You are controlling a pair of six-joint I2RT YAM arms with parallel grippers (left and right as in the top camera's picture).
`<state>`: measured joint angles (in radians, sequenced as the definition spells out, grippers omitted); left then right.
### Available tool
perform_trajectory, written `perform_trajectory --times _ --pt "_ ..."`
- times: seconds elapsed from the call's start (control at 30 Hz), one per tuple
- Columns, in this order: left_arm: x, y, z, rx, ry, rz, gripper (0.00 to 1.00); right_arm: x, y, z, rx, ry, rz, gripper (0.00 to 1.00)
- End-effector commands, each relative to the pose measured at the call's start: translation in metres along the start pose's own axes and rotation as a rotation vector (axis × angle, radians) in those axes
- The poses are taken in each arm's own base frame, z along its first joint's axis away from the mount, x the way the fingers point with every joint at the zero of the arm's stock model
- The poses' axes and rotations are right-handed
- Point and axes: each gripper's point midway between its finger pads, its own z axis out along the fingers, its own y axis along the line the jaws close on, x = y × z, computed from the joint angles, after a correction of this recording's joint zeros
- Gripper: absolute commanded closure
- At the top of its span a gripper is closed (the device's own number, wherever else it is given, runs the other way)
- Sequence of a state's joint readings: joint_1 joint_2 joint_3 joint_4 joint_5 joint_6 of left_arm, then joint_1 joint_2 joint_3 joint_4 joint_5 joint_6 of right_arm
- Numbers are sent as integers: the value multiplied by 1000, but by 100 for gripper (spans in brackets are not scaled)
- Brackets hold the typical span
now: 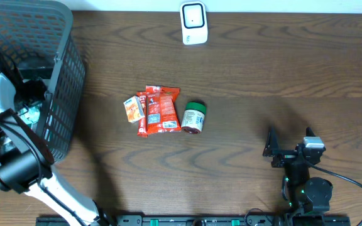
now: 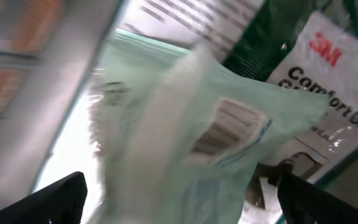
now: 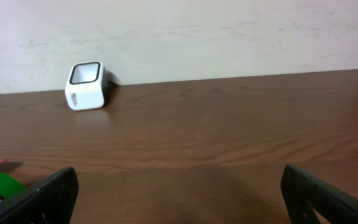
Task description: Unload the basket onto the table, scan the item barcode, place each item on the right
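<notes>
Table (image 1: 281,69) of dark wood carries scanner (image 1: 193,23) beside pale wall (image 3: 229,25).

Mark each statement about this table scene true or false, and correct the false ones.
1. The white scanner stands near the far edge of the table. True.
2. The left hand is down inside the basket. True.
3. The green-lidded jar lies in the basket. False: it lies on the table, right beside the red packets.
4. The right hand grips a red packet. False: it is open and empty, above bare table.
</notes>
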<state>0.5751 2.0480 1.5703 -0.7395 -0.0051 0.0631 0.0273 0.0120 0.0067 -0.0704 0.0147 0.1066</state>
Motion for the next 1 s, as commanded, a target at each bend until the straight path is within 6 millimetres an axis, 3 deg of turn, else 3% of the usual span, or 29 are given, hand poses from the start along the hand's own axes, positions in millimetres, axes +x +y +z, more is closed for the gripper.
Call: perform_trajectory --times 0.0,0.1,0.3,0.63,0.97 --pt "-10 -8 -27 67 -59 27 2 0 -2 0 9 0 13 1" --pt "-8 -19 -25 125 -52 70 2 0 -2 0 9 0 12 1" --pt "-1 -20 -19 128 -40 242 2 0 -2 0 9 0 12 1" --pt "-4 -10 -10 67 -40 237 2 0 -2 0 9 0 12 1" --pt "20 -15 29 97 65 277 2 0 -2 0 9 0 12 1"
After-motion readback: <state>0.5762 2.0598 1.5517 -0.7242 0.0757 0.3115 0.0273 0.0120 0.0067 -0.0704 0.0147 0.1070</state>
